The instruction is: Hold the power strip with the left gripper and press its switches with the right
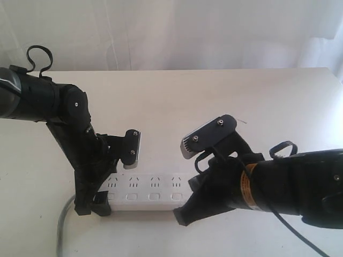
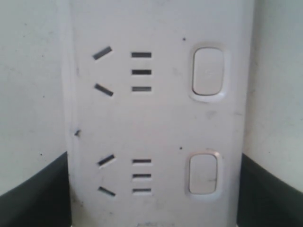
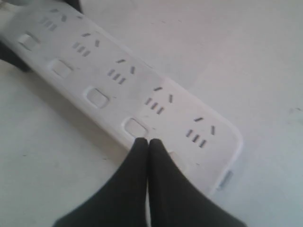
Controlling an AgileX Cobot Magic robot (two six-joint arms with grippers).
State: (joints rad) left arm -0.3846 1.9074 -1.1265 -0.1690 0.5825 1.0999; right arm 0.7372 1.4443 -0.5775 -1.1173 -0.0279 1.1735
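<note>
Here, left pincer (image 1: 98, 203) tight on the power strip (image 1: 153, 193) — right pincer (image 3: 148, 142) clenched at its end.

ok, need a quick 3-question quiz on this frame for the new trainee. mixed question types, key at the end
1. True or false: the right gripper has its jaws spread wide above the power strip.
2. The left gripper clamps the strip at: A) the end where the grey cord leaves, B) the middle, C) the end away from the cord.
3. In the right wrist view, how many switches show uncovered?

Key:
1. False. The jaws are shut, tips together.
2. A.
3. Four.
</note>
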